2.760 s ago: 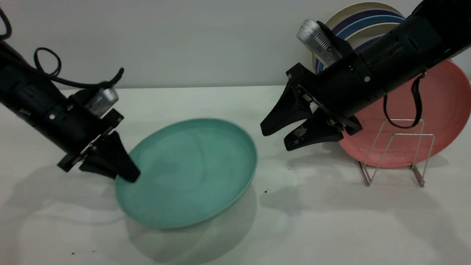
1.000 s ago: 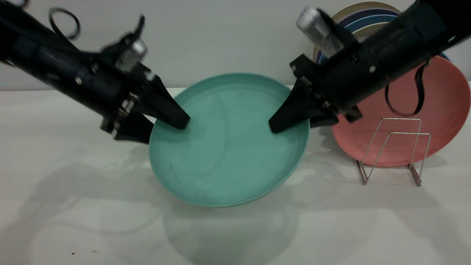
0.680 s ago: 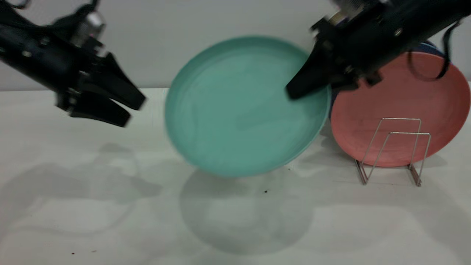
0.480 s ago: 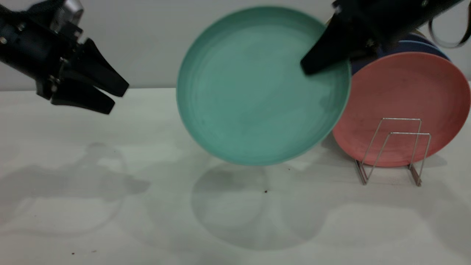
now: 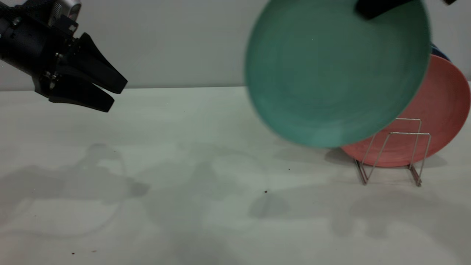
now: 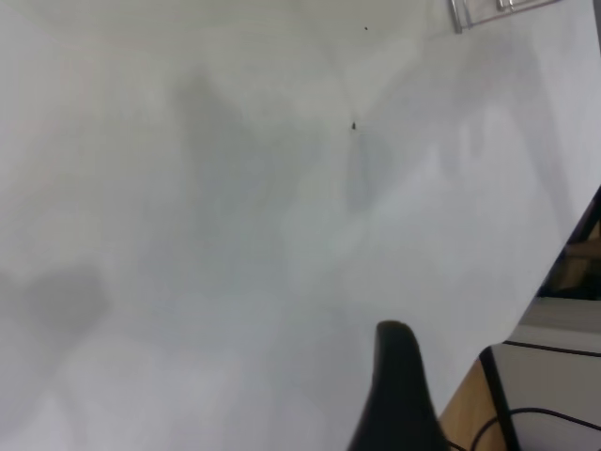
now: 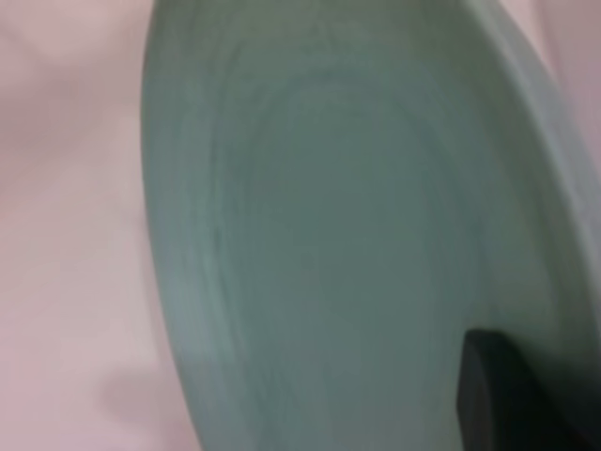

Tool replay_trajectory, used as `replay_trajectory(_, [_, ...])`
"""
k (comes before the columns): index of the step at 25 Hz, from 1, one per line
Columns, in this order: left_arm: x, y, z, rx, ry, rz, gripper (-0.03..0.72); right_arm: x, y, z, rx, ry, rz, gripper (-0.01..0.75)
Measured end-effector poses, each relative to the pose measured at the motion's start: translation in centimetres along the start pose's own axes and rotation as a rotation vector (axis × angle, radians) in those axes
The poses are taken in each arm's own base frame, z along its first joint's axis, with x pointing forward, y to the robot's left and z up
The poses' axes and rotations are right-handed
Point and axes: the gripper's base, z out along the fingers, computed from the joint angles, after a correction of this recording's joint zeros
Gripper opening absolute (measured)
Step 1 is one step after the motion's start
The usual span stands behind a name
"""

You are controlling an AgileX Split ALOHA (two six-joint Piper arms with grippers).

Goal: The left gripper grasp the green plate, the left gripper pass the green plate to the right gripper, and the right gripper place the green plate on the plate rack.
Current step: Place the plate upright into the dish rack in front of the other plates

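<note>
Since half a second ago the green plate [image 5: 336, 71] has swung up and toward the right, so it now hangs near upright in the air in front of the salmon-pink plate [image 5: 438, 121] and above the plate rack [image 5: 392, 151], touching neither the table [image 5: 184, 206] nor, as far as one can tell, the rack wires. Only a black fingertip of the right gripper [image 5: 375, 7] shows at the top edge of the exterior view, lying over the plate's upper rim; the right wrist view shows one dark finger [image 7: 502, 395] pressed against the plate's face [image 7: 347, 235], so the fingers appear clamped on the rim. At the far left, high above the table, the left gripper [image 5: 110, 94] hangs with its two pointed fingers apart and empty, well clear of the plate. The handover looks finished and the placing step is in hand. Next the right arm likely needs to lower the plate edge-first into the free slot between the front wire loops, just ahead of the pink plate, keeping it close to vertical so the rim slips between the wires rather than striking their tops
</note>
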Motion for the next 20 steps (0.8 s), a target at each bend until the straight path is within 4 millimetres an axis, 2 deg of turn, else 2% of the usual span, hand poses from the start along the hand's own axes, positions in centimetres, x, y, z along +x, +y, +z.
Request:
replay_trajectory(5, [0.0,-0.1,0.0,0.006,0.004,-0.015,0.575,0.9,-0.6,-0.4,0.078,0.114,-0.042,0.087])
replay_trajectory(10, [0.1,-0.1,0.0,0.013,0.01,-0.022,0.575,2.3,-0.7,-0.6,0.099,0.192,0.02,0.087])
replay_trajectory(20, [0.1,-0.1,0.0,0.016,0.012,-0.023,0.575,5.3,-2.2,-2.3,0.19,0.254,0.099,0.086])
